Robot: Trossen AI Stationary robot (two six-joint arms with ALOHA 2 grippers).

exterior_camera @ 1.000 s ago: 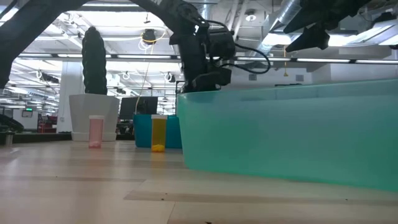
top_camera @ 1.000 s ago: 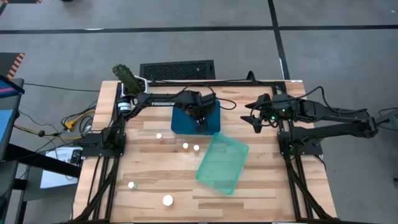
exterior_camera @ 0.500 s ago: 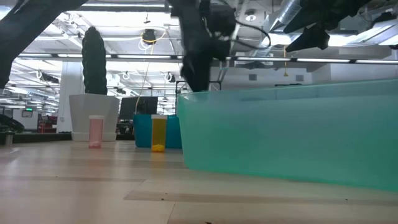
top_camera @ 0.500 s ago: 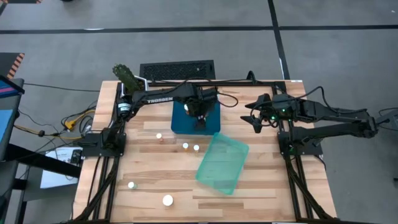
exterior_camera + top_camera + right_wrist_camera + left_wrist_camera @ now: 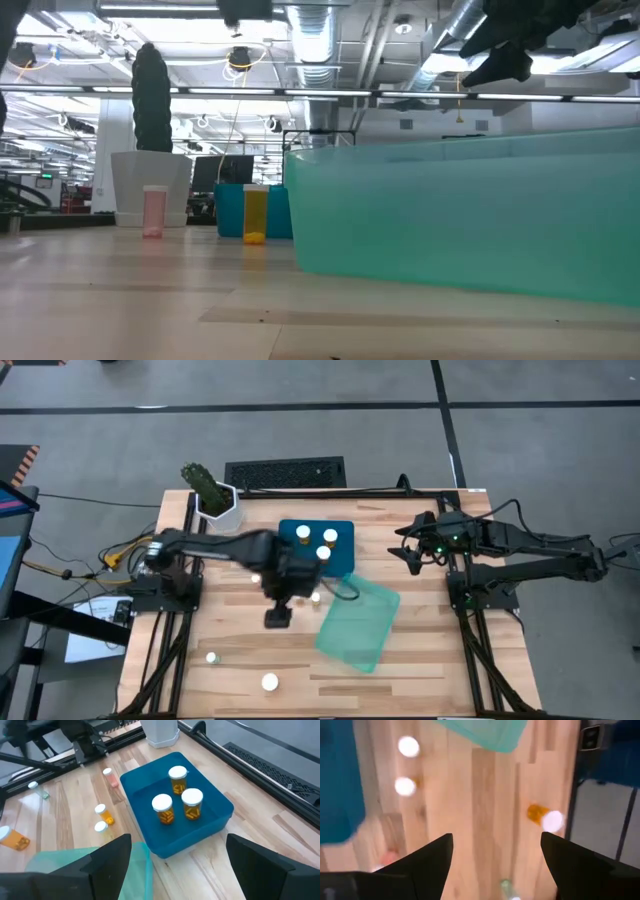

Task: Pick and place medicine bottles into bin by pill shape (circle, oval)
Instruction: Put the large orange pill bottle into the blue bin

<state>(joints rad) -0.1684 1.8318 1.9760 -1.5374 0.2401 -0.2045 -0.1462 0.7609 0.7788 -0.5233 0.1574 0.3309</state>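
Three amber bottles with white caps (image 5: 175,795) stand in the blue bin (image 5: 342,528) at the table's far middle. Loose bottles stand on the wood: one (image 5: 255,577) beside my left arm, one (image 5: 315,598) by the teal bin, a slim pale one (image 5: 211,657) and a wide amber one (image 5: 269,682) near the front edge. My left gripper (image 5: 278,620) hangs open and empty above the table's middle, its fingers (image 5: 435,855) over bare wood. My right gripper (image 5: 408,555) waits open at the right, facing the blue bin (image 5: 220,810).
A teal bin (image 5: 358,622) lies slanted right of centre and fills the low view (image 5: 470,215). A white plant pot with a cactus (image 5: 215,500) stands at the far left corner. A pink bottle (image 5: 153,210) and an amber one (image 5: 255,213) show in the low view.
My left gripper has swung away from above the blue bin toward the table's near edge and a little left, and has gone up out of the low view. The three bottles in the blue bin now show uncovered.
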